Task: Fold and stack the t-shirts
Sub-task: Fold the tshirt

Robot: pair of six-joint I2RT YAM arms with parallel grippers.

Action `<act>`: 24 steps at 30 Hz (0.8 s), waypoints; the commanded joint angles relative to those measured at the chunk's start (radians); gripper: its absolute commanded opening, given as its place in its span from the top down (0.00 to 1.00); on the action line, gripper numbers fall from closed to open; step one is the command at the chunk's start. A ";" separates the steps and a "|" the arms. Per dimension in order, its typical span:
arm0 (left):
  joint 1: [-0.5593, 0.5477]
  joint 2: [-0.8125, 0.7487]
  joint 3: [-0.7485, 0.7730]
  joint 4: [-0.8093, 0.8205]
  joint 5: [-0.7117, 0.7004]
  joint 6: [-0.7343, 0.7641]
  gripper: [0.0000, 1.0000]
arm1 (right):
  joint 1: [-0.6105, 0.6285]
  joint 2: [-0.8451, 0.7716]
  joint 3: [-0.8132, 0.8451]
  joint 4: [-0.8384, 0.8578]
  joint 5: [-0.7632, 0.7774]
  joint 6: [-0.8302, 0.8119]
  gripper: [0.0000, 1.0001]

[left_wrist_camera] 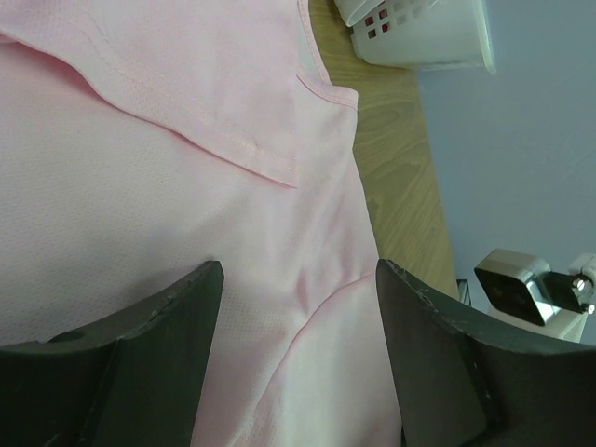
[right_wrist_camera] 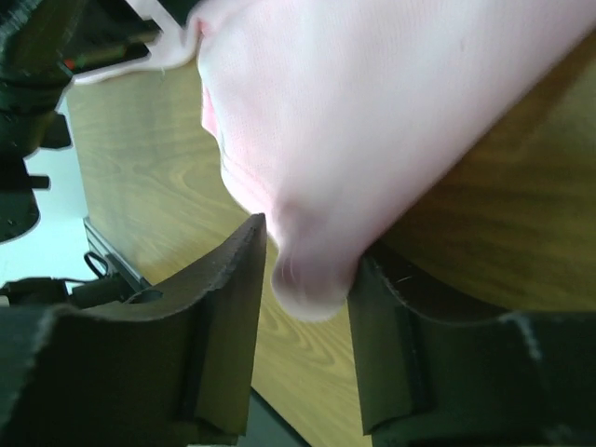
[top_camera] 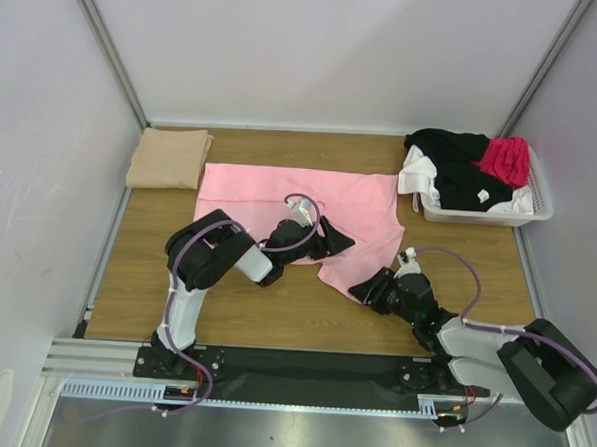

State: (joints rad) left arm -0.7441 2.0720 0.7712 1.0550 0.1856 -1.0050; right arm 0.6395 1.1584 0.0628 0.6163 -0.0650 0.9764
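The light pink t-shirt [top_camera: 280, 188], soft fine-knit cloth with stitched hems, lay spread flat mid-table on the wood-grain table [top_camera: 274, 317]. The left gripper [left_wrist_camera: 298, 279] hung over it, jaws spread wide. The right gripper [right_wrist_camera: 309, 265] had its 2 black fingers either side of the shirt's near-right corner, a rounded bunch; whether they pinched it could not be told. A folded tan t-shirt [top_camera: 169, 158] sat far left.

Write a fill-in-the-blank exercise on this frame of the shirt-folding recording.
The folded tan t-shirt lies at the far ___ corner of the table. The fingers of the left gripper stand ___ over the pink t-shirt. The fingers of the right gripper flank a fold of the ___ t-shirt.
Missing words: left; open; pink.
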 commanded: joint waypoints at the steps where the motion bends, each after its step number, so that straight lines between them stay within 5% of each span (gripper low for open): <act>1: -0.008 0.020 -0.015 0.008 -0.021 0.009 0.27 | 0.019 -0.067 -0.043 -0.227 0.001 0.008 0.57; 11: -0.008 0.019 -0.013 0.005 -0.025 0.014 0.27 | 0.029 -0.425 -0.037 -0.647 0.128 0.028 0.81; 15: -0.008 0.016 -0.016 0.000 -0.031 0.016 0.27 | 0.029 -0.418 -0.046 -0.627 0.123 0.033 0.91; 24: -0.008 0.000 -0.020 -0.020 -0.044 0.035 0.27 | 0.031 -0.256 0.006 -0.582 0.037 0.010 0.94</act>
State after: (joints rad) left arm -0.7460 2.0739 0.7685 1.0622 0.1745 -1.0031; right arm 0.6640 0.8600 0.0746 0.1364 -0.0021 1.0134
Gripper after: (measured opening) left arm 0.731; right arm 0.081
